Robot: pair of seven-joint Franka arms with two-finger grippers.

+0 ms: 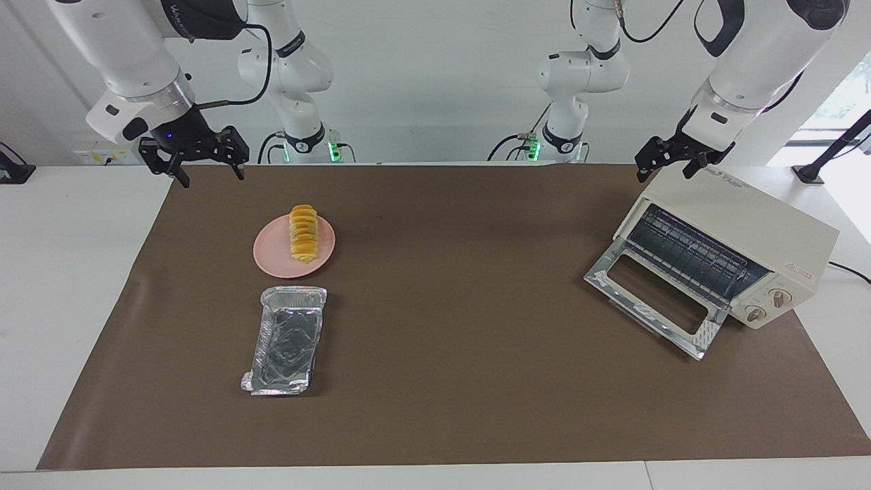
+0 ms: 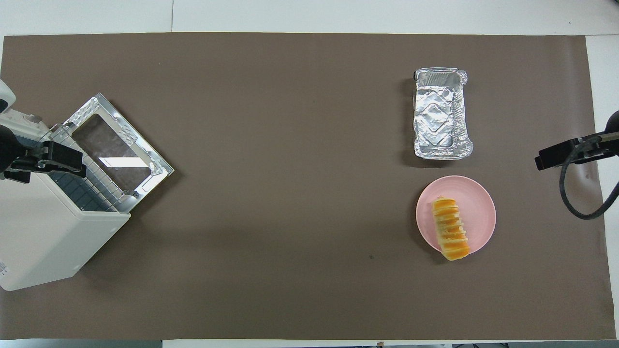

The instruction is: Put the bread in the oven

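The bread [image 1: 303, 233], a ridged yellow-orange loaf, lies on a round pink plate [image 1: 272, 262] toward the right arm's end of the table; from above, the bread [image 2: 450, 228] reaches the plate's [image 2: 478, 203] rim nearest the robots. The cream-white oven [image 1: 748, 224] stands at the left arm's end, its glass door [image 1: 653, 299] dropped open and the wire rack showing. My right gripper [image 1: 211, 175] hangs open and empty over the mat's edge, apart from the plate. My left gripper [image 1: 665, 171] is open and empty over the oven's top.
A crinkled silver foil tray [image 1: 286, 340] lies empty beside the plate, farther from the robots. A brown mat [image 1: 449, 327] covers most of the white table. The oven's power cord [image 1: 850, 271] trails off at the left arm's end.
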